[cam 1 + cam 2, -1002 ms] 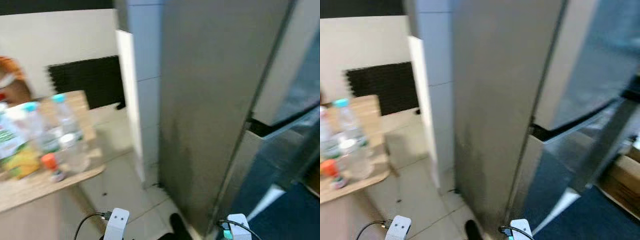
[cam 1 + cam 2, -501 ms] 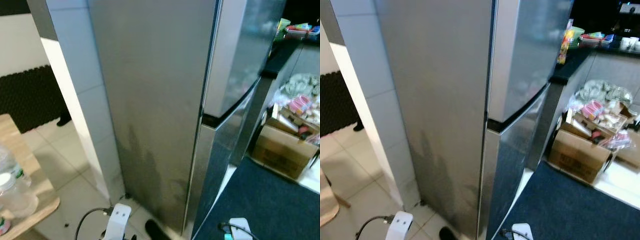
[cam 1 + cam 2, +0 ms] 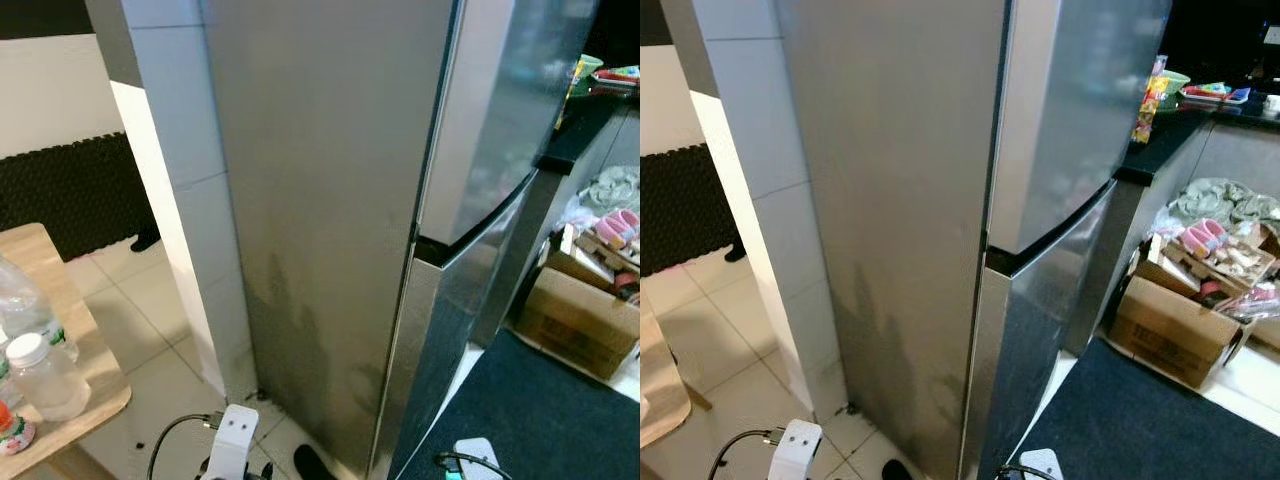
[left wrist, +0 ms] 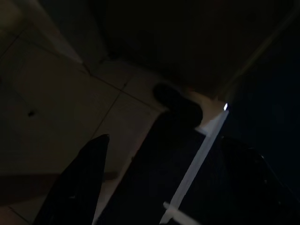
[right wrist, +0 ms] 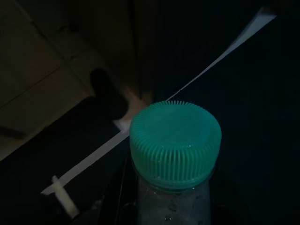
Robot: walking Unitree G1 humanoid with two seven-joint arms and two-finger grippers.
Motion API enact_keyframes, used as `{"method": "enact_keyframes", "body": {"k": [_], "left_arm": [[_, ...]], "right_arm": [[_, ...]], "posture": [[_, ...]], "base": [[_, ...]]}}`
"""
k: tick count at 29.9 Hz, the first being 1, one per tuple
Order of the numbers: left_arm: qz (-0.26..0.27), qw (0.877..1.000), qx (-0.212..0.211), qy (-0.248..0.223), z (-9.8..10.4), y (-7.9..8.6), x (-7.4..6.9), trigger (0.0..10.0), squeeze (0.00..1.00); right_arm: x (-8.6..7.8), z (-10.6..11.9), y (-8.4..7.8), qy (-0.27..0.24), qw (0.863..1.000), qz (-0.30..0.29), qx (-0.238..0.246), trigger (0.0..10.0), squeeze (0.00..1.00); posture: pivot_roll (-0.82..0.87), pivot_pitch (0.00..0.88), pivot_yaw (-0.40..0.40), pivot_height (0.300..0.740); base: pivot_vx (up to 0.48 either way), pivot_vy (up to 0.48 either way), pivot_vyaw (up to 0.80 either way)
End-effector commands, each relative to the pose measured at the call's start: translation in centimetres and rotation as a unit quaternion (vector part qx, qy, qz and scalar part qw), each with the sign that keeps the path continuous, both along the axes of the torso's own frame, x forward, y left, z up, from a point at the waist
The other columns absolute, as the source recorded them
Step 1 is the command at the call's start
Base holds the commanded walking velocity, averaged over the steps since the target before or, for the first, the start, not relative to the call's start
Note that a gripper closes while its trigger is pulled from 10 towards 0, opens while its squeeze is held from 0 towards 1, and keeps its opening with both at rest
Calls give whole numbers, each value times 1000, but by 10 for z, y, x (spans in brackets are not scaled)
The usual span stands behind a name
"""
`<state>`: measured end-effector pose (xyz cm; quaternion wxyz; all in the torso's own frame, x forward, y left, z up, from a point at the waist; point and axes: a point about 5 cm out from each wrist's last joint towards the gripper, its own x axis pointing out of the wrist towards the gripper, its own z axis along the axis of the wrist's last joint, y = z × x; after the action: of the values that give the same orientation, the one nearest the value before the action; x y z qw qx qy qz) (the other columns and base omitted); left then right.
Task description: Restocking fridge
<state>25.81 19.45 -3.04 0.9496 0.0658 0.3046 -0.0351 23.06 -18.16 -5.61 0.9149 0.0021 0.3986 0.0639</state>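
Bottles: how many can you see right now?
4: three on the wooden table — two clear bottles, one orange-capped — plus a green-capped bottle in the right gripper. More may sit off-frame.

The fridge (image 3: 340, 230) stands directly ahead with both doors shut, its grey side panel and door edge blocking any reach inside. To the left, tiled floor (image 3: 150, 330) lies open between the fridge and the wooden table (image 3: 85, 370). To the right, dark mat (image 3: 1140, 420) lies open before the cardboard box (image 3: 1170, 325).
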Motion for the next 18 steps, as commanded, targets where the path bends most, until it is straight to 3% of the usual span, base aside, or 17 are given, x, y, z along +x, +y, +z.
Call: {"method": "enact_keyframes", "body": {"k": [1, 5, 10, 18], "left_arm": [[21, 1000, -14, -4, 1, 0, 2, 10000, 0], [31, 999, -25, -6, 2, -1, 3, 10000, 0], [21, 999, -34, -11, 3, -11, 6, 10000, 0], [-4, 1000, -22, 2, -2, -14, 0, 10000, 0]], "right_arm": [[11, 8, -2, -23, 1000, 3, -7, 10000, 0], [12, 9, -3, -26, 1000, -4, -7, 10000, 0], [9, 7, -3, -26, 1000, -5, -3, 10000, 0], [3, 4, -3, -19, 1000, -5, -2, 10000, 0]], "posture": [[-32, 16, -41, 740], [-39, 30, -45, 740], [-52, 35, -45, 740], [-64, 44, -32, 740]], "base": [[0, 0, 0], [0, 0, 0], [0, -393, 0], [0, -400, 0]]}}
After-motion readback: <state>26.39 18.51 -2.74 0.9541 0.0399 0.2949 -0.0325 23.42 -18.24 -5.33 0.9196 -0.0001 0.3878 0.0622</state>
